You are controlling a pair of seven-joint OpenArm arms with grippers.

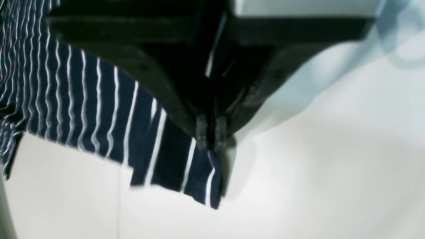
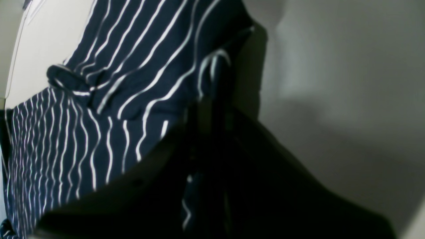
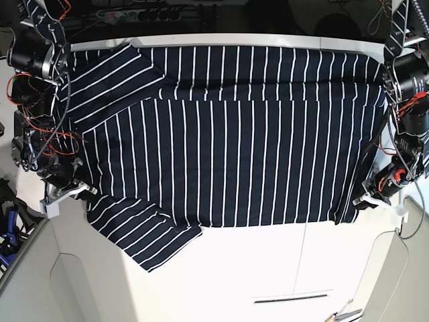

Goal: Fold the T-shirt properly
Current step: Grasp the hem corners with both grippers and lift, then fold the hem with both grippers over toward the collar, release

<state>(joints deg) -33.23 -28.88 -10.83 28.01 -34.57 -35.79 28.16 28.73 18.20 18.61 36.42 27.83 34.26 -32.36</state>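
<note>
The T-shirt [image 3: 228, 147] lies spread sideways across the white counter [image 3: 268, 268], sleeves toward the right arm's side, hem toward the left arm's. The left pincer [image 1: 211, 134] is pinched closed on a hem corner; the right pincer [image 2: 212, 109] is clamped on cloth by the near sleeve. Both grips look shallow, so a brisk lift could slip a corner free, and uneven pulling may skew the fold or bunch the loose sleeve.

A white bench [image 3: 221, 268] fills the lower part of the base view, a narrow dark slot [image 3: 291, 298] set near its front edge. The shirt lies along the back, and a grey panel shows at the bottom right.
</note>
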